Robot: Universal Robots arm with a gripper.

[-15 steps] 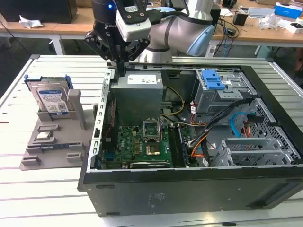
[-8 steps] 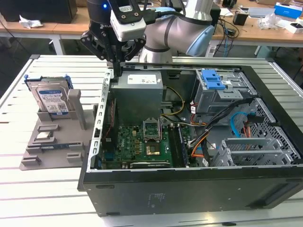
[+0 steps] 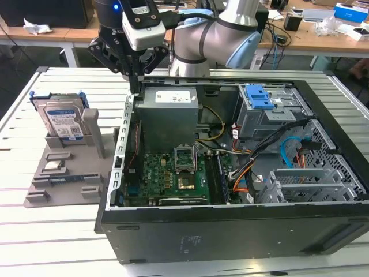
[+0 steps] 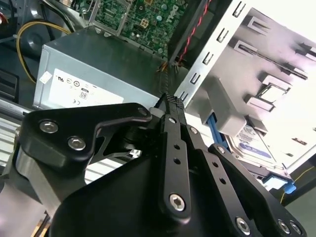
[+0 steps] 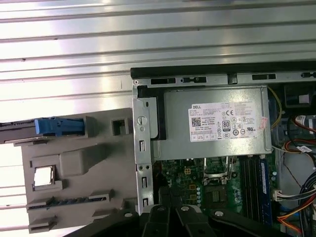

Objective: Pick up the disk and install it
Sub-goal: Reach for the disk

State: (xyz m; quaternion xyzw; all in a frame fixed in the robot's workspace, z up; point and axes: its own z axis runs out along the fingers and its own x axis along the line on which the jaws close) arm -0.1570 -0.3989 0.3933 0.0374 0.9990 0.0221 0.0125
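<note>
Nothing done yet — the disk [image 3: 62,122] stands in its grey holder [image 3: 75,170]; the tool [image 3: 134,88], seemingly clenched empty, hovers nearby.

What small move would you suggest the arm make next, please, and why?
Probably shift the gripper toward the exterior view's left: it hangs empty, fingers together, over the computer case wall, while the disk stands upright in its grey holder.
</note>
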